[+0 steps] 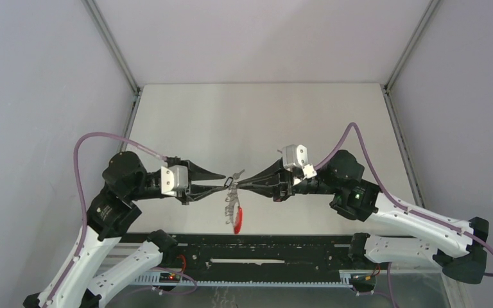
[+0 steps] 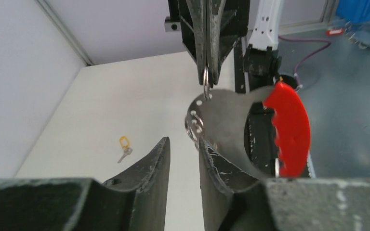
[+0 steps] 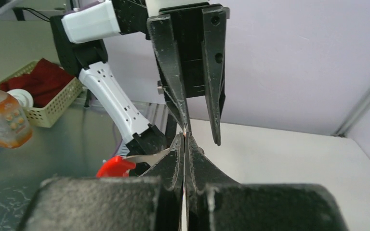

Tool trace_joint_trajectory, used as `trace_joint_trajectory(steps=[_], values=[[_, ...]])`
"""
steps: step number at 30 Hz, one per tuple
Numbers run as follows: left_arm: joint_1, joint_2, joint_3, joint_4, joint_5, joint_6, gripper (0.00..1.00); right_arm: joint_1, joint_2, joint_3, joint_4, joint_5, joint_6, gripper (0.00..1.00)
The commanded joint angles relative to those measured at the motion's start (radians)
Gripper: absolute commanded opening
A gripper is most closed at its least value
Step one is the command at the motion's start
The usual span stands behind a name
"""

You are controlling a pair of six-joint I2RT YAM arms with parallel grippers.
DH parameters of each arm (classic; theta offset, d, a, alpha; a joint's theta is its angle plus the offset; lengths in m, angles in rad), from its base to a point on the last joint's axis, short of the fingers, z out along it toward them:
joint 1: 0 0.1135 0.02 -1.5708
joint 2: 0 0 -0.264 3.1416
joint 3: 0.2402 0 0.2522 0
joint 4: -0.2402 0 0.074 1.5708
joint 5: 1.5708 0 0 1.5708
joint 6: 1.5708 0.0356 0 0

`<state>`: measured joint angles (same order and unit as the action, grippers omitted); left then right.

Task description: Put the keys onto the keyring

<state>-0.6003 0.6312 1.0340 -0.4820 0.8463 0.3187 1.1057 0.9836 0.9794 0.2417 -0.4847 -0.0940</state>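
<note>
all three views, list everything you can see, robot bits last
table: one, off-white, middle of the top view
keyring: one, red band plus silver rings, midair over the table's near edge
key: one, silver, yellow tag, on the table
basket: one, pale yellow, off the table
cloth: one, dark red, in the basket
bottle: one, orange contents, beside the basket
left end effector: one, black, open by the keyring
right end effector: one, black, shut on a keyring ring

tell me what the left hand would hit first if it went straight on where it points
The keyring: its silver plate and wire rings hang right at the open fingertips of the left hand. The shut right hand holding it comes next, though depth is unclear.
</note>
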Motion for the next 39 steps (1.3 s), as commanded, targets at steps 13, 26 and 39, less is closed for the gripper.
trace_joint_trajectory(steps=[13, 26, 39], values=[[-0.007, 0.011, 0.002, 0.141, 0.177, -0.167, 0.27, -0.021, 0.062, -0.023, 0.259, -0.074, 0.161, 0.00], [-0.006, 0.013, 0.007, 0.137, 0.131, -0.158, 0.14, -0.017, 0.093, -0.022, 0.285, -0.075, 0.195, 0.00], [-0.006, 0.018, 0.011, 0.028, 0.030, -0.100, 0.00, -0.019, 0.087, 0.075, -0.038, -0.089, 0.111, 0.21]])
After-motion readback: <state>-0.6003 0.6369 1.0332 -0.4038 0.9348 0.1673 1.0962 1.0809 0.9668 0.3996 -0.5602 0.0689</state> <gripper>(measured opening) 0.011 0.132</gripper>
